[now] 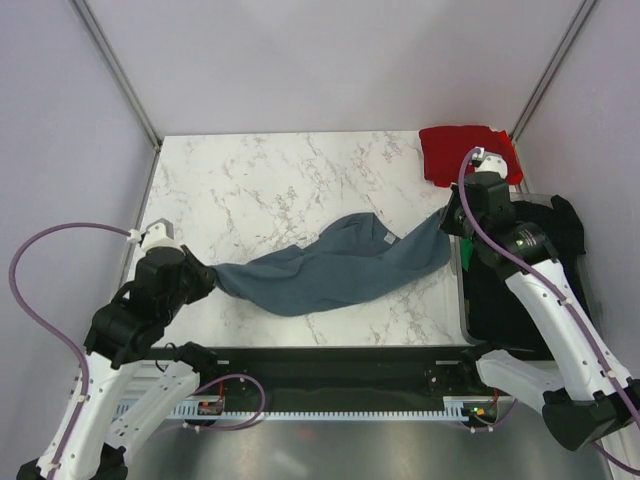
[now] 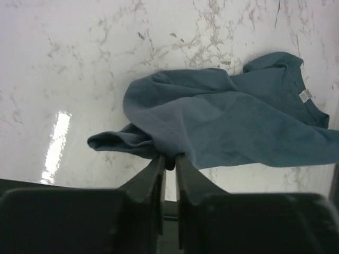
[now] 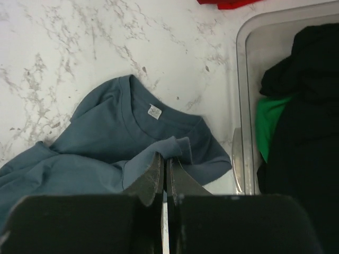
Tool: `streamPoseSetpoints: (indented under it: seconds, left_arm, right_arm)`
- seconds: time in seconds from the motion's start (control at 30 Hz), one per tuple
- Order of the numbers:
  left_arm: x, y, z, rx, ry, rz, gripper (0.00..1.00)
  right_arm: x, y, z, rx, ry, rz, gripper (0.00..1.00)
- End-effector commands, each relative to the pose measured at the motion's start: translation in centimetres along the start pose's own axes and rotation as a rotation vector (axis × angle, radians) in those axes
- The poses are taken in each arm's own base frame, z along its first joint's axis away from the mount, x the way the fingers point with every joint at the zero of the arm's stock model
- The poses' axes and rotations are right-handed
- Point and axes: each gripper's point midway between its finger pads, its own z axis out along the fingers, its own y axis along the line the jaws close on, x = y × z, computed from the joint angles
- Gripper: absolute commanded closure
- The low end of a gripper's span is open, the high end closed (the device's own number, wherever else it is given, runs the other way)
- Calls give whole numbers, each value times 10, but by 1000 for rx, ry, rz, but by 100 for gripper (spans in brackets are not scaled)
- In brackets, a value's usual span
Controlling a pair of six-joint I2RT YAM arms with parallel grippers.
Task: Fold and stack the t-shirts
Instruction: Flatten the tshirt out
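The slate blue-grey t-shirt (image 1: 330,268) is stretched crumpled across the front of the marble table, its white neck label (image 1: 389,239) facing up. My left gripper (image 1: 205,272) is shut on the shirt's left end; the left wrist view shows the cloth (image 2: 222,116) pinched at the fingertips. My right gripper (image 1: 452,225) is shut on the shirt's right end, by a sleeve hem (image 3: 177,148) in the right wrist view. A bright red t-shirt (image 1: 465,152) lies folded at the table's far right corner. Black shirts (image 1: 560,250) lie in the bin.
A grey bin (image 1: 466,300) stands at the right edge of the table and holds dark clothes and a green one (image 3: 273,124). Its rim (image 3: 239,95) is close to my right gripper. The enclosure walls surround the marble table (image 1: 260,190).
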Motion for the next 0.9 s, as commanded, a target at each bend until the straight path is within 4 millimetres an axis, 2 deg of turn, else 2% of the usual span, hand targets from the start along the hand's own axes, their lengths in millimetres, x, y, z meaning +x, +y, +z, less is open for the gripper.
streamPoseSetpoints:
  seconds: [0.0, 0.07, 0.13, 0.17, 0.23, 0.37, 0.4, 0.43, 0.5, 0.53, 0.6, 0.63, 0.7, 0.73, 0.77, 0.8, 0.87]
  left_arm:
    - [13, -17, 4, 62, 55, -171, 77]
    - [20, -18, 7, 61, 83, -189, 71]
    - [20, -16, 9, 47, 77, -185, 74]
    - [17, -14, 11, 31, 65, -175, 79]
    - [13, -13, 10, 24, 54, -161, 79]
    - [-2, -19, 9, 23, 33, -116, 53]
    - [-4, -23, 13, 31, 28, -111, 42]
    - [3, -27, 22, 30, 70, -69, 39]
    - [14, -31, 37, 13, 136, -42, 37]
    - [24, -37, 45, 36, 178, -18, 36]
    - [40, -40, 66, 18, 254, 10, 36]
    - [41, -49, 75, 50, 256, 18, 36]
    - [47, -54, 94, 46, 274, 36, 36]
    - [47, -58, 101, 63, 273, 59, 36]
    - [37, -70, 108, 98, 240, 62, 36]
    - [43, -73, 123, 85, 273, 85, 35]
    - [41, -85, 141, 103, 288, 125, 35]
  right_arm:
    - [-11, -13, -8, 56, -74, 43, 100]
    - [-7, -13, -3, 59, -58, 45, 100]
    - [-7, -11, 2, 58, -50, 39, 100]
    - [-8, -8, 5, 48, -48, 38, 100]
    - [-9, -6, 8, 43, -45, 33, 100]
    - [-10, -6, 8, 45, -55, 31, 100]
    - [-3, -7, 10, 41, -43, 30, 100]
    - [-4, -5, 9, 23, -55, 36, 100]
    - [9, -1, 14, -10, -25, 25, 100]
    - [14, 11, 17, -77, 4, 17, 100]
    - [22, 22, 22, -133, 43, 7, 100]
    - [28, 26, 27, -152, 75, 3, 100]
    - [27, 30, 28, -163, 80, -2, 100]
    - [25, 29, 26, -163, 71, -4, 100]
    - [24, 27, 27, -151, 63, -9, 100]
    - [23, 26, 25, -154, 50, -11, 100]
    - [29, 22, 26, -143, 58, -19, 100]
